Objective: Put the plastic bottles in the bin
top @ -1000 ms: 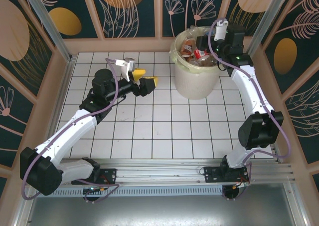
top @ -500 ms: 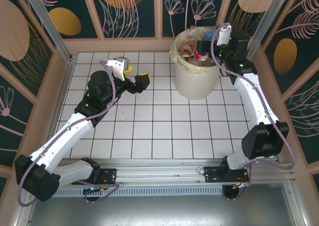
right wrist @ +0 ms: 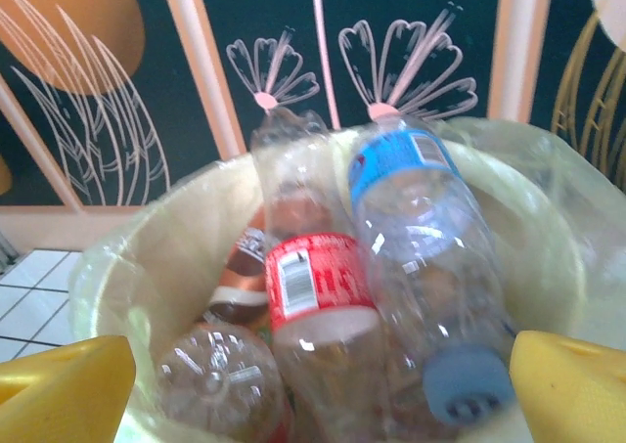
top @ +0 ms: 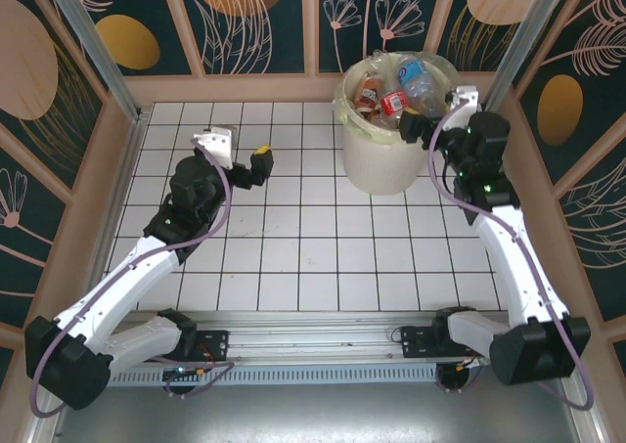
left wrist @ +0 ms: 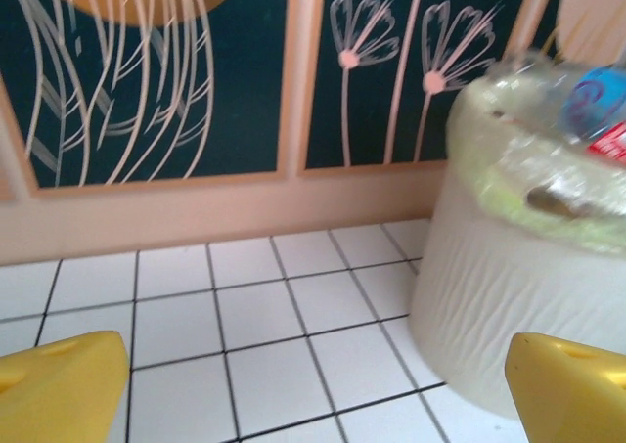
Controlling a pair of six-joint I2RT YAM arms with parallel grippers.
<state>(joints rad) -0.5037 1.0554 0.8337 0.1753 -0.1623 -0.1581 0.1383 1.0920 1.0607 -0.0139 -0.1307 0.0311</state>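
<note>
1. The bin (top: 383, 164) stands at the far right of the tiled table (top: 293, 257), close to the back wall. The bottles (top: 391, 91) are heaped inside it, and the topmost rise above its rim.
2. The blue-label bottle (right wrist: 416, 238) lies on top of the heap. Its long axis runs from the far rim toward the right gripper (right wrist: 315, 392), with the blue cap at the near end and the label toward the far end.
3. The red-label bottle (right wrist: 313, 287) lies just left of it, touching and roughly parallel. I cannot tell which end carries its cap.
4. A brown-label bottle (right wrist: 240, 282) sits lower and further left. In front of it, a clear bottle (right wrist: 210, 389) faces the wrist camera end-on.
5. The right gripper hangs at the bin's near right rim with its yellow fingers (right wrist: 572, 389) spread wide. It is released, with nothing between the fingers.
6. The left gripper (left wrist: 313, 399) is over the table left of the bin, apart from it and facing the back wall. Its fingers are spread wide and empty.
</note>
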